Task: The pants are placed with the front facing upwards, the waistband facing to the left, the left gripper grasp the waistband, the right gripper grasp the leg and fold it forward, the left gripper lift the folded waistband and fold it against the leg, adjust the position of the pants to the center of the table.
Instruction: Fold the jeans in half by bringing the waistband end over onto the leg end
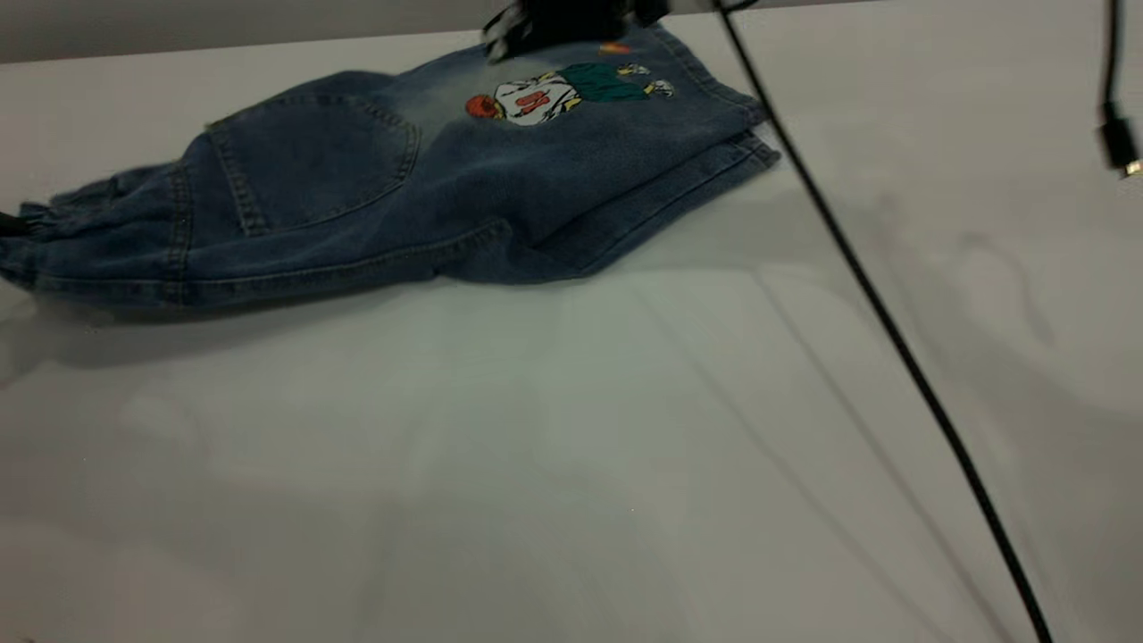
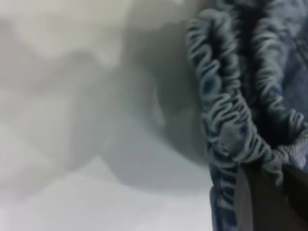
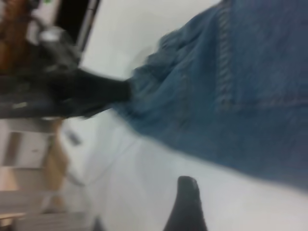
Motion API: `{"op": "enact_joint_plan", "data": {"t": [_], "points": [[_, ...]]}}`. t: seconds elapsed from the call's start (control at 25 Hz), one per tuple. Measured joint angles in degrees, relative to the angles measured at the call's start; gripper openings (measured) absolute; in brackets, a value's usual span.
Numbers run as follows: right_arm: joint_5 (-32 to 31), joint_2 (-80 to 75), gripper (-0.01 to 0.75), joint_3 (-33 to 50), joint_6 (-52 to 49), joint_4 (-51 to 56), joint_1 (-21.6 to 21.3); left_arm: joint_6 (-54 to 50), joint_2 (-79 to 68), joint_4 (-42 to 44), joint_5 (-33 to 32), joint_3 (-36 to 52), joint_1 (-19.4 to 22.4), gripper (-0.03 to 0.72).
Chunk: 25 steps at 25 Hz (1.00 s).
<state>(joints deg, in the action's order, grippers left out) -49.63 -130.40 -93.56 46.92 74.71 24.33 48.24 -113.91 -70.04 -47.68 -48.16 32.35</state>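
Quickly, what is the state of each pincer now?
Left pincer: shut on the ruffled blue denim waistband.
Right pincer: above the shorts' leg; state cannot be told.

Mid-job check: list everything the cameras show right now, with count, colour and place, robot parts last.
Denim shorts: one, blue, folded lengthwise, back pocket and cartoon print up, far left half of the table.
Ruffled elastic waistband: one, blue, shorts' left end.
Smooth tabletop: one, white-grey, under everything.
Thin cables: two, black, one slanting across the right side, one hanging at the far right.
Left gripper: one, black, shut on the waistband at the left edge.
Right gripper: one, black, at the shorts' far edge by the print.
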Motion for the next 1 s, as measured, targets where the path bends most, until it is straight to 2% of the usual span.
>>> {"op": "enact_joint_plan", "data": {"t": [0.16, 0.28, 0.52, 0.68, 1.0], "points": [[5.53, -1.49, 0.493, 0.0, 0.69, 0.53, 2.63, -4.81, 7.46, 7.85, 0.08, 3.5, 0.0, 0.092], [6.53, -2.48, 0.484, -0.06, 2.15, 1.76, 2.83, -5.65, 14.07, 9.24, -0.46, 6.38, 0.0, 0.092], [6.52, -3.67, 0.475, -0.13, 3.21, 2.3, 3.69, -8.51, 26.94, 10.64, -4.55, 11.43, 0.0, 0.092], [5.34, -5.99, 0.474, -0.13, 3.43, 2.15, 4.92, -12.41, 34.74, 12.33, -6.05, 11.61, -1.04, 0.092], [1.29, -9.75, 0.474, -0.07, 3.27, 2.12, 11.15, -13.9, 41.01, 11.4, -6.06, 11.49, -3.6, 0.092]]}}
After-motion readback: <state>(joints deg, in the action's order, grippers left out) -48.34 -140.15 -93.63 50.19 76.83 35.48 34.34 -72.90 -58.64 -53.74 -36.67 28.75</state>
